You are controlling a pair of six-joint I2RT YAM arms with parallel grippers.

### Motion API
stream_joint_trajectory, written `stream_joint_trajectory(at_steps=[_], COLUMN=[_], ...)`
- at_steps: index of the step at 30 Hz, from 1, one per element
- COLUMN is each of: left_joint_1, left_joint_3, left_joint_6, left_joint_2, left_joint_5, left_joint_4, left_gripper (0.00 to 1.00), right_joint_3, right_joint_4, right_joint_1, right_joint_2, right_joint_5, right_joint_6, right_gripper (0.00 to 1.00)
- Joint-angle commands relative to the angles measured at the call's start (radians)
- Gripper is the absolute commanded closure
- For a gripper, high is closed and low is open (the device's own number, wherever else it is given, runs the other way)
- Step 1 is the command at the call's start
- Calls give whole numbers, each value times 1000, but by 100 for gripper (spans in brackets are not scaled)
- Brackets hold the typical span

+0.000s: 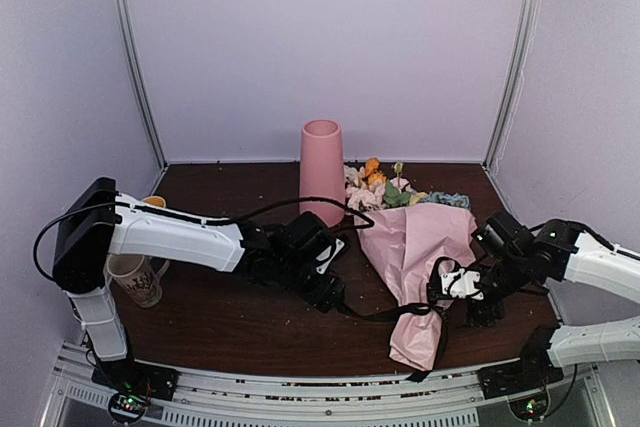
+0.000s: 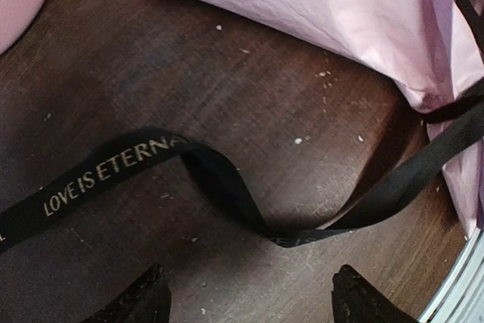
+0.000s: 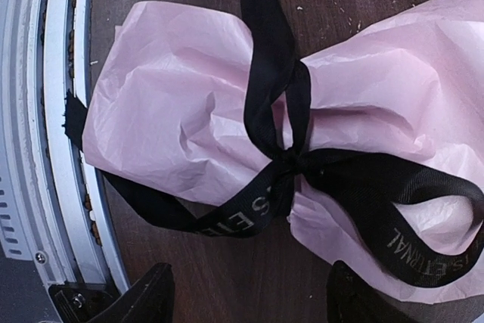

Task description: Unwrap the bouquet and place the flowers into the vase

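Ribbon [image 3: 291, 160] knot clear R wrist only; top: flowers [image 1: 385, 187] by vase [image 1: 321, 169], maybe touching.

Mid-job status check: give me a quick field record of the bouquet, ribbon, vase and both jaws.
bouquet: lying on the table, paper wrap still on
ribbon: knotted round the wrap; one tail trails left across the table
flowers: in the wrap, heads beside the vase
vase: upright, no flowers visible in it
left jaws: open, over the ribbon tail, holding nothing
right jaws: open, over the knot, holding nothing
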Motion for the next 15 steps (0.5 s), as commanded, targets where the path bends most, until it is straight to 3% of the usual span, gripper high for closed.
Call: stream_joint_trajectory(at_steps=[1, 9, 15], left_joint_1=[-51, -114, -122], left_joint_3=[-52, -96, -128], left_joint_6=[104, 196, 215], left_joint_2=[-9, -10, 4], left_joint_5=[9, -13, -11], left_joint_4=[152, 243, 303], left_gripper=[26, 27, 29], right_joint_3=[-6, 6, 33], right_joint_4=[100, 120, 93], right_joint_1=[25, 60, 60], right_joint_2=[37, 122, 143], right_joint_5=[-28, -45, -29], right_joint_6=[40, 47, 72], right_gripper=[33, 42, 70])
